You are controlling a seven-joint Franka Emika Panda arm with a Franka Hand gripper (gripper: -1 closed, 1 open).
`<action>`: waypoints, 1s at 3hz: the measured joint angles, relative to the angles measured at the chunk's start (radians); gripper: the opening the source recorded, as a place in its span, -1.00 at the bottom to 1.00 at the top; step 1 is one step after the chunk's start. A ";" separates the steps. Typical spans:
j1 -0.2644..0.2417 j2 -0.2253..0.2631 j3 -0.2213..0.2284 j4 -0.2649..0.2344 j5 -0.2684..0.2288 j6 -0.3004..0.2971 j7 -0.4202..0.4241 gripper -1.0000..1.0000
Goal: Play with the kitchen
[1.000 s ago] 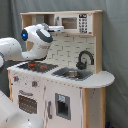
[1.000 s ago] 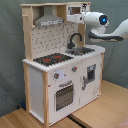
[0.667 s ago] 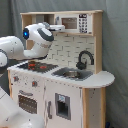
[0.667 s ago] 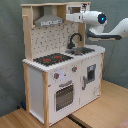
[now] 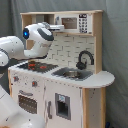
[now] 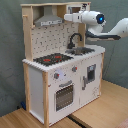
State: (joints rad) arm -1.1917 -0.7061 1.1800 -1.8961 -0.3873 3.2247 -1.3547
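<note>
Up at the microwave shelf (image 5: 77,22) of the kitchen (image 6: 60,75), arm's hand (image 6: 67,17) in view in front of microwave door; fingers' state can't be told. Hob (image 6: 52,58), sink (image 5: 72,73), tap (image 5: 85,57) unobstructed below

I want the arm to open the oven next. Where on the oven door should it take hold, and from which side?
Probably the horizontal bar handle along the top of the oven door, approached from the front of the kitchen. The bar stands off the panel, so fingers could close above and below it.
</note>
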 joint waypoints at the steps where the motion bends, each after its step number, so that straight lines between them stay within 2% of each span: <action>1: 0.117 0.007 -0.085 -0.071 0.000 -0.001 -0.002 -1.00; 2: 0.190 0.007 -0.140 -0.115 0.000 0.008 -0.010 -1.00; 3: 0.257 0.009 -0.193 -0.164 0.000 0.044 -0.020 -1.00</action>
State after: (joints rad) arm -0.9351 -0.6973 0.9872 -2.0597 -0.3869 3.2684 -1.3750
